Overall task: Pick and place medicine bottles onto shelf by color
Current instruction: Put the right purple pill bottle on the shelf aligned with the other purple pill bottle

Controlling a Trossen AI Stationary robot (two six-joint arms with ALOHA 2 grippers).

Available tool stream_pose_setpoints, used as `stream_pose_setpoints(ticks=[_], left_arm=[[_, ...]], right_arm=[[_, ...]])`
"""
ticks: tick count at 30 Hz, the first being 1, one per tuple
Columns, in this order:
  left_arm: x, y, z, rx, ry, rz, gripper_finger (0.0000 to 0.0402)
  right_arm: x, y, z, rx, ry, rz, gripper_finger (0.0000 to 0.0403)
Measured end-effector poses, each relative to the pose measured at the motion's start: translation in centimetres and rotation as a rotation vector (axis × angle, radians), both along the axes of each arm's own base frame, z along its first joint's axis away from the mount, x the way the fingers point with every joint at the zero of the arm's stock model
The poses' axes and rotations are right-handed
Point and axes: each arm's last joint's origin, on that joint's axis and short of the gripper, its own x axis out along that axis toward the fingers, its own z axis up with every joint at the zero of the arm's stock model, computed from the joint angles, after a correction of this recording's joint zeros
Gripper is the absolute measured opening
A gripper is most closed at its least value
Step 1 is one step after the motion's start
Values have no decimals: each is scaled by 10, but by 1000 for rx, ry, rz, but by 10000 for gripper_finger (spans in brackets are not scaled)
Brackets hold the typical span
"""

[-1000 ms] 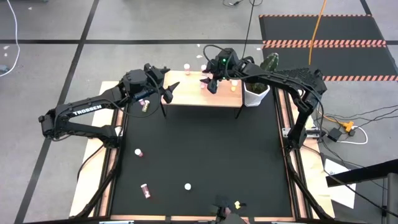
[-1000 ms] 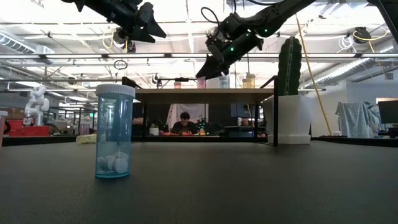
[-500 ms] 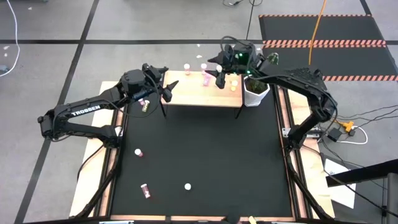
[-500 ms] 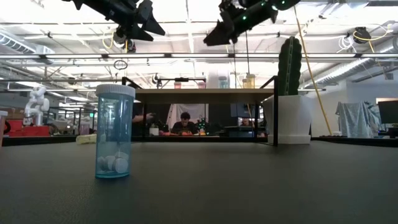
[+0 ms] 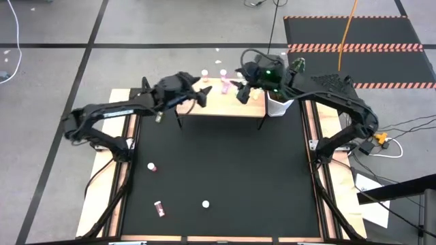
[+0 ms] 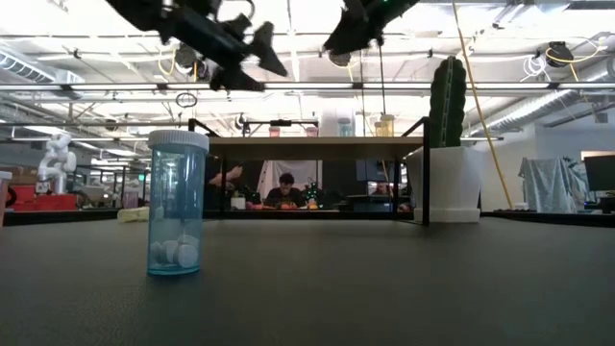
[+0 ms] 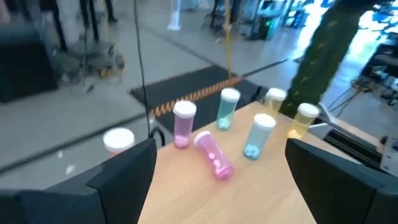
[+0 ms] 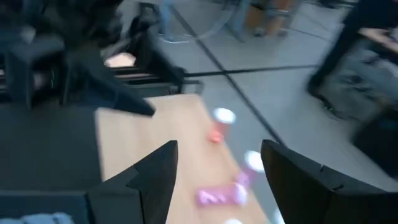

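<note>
Both hands, left (image 5: 203,90) and right (image 5: 240,92), hover open-fingered above shelf (image 5: 225,105).

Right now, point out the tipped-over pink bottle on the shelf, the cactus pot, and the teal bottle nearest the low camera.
tipped-over pink bottle (image 7: 214,158), left wrist view, body.
cactus pot (image 6: 444,183), low view, white wall.
teal bottle (image 6: 177,216), low view, body.

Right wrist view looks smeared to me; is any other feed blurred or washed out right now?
Right wrist view: motion-blurred, the pink bottle lying on the shelf is a streak. Left wrist view: bottles fairly crisp, the room behind soft. Low view: bright ceiling lights silhouette both arms; the teal bottle up close is sharp. High view: even light, no glare.
</note>
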Motion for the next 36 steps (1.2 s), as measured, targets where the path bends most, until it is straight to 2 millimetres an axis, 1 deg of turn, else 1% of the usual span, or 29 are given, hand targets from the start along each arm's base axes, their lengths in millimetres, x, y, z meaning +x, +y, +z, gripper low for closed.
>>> stream_pose_setpoints(ticks=[2,4,7,10,13,15,18,21,25,29,31,33,36], left_arm=[[15,5,-5,-50,45,28,353],[32,9,-8,-89,108,43,353],[59,12,-14,-98,207,57,353],[82,14,-25,-107,290,57,353],[97,14,-34,-131,305,56,353],[105,14,-35,-164,274,69,353],[110,17,-35,-223,234,103,353],[106,24,-34,-258,220,163,350],[99,35,-37,-311,215,223,320],[98,40,-36,-377,174,163,277],[99,40,-35,-367,169,138,260],[101,40,-33,-346,166,121,250],[101,41,-32,-322,170,113,246]], right_arm=[[-14,10,12,-6,-9,-61,228],[-33,19,24,8,-27,-104,228],[-60,31,39,55,-72,-141,228],[-84,42,50,93,-114,-162,228],[-102,50,58,109,-141,-170,228],[-111,55,60,119,-139,-174,228],[-121,59,61,120,-132,-174,228],[-128,62,62,116,-120,-171,228],[-132,64,62,108,-100,-165,228],[-133,65,62,109,-94,-164,228],[-133,65,61,108,-87,-162,228],[-133,65,61,108,-85,-162,228],[-133,65,61,107,-85,-161,228]])
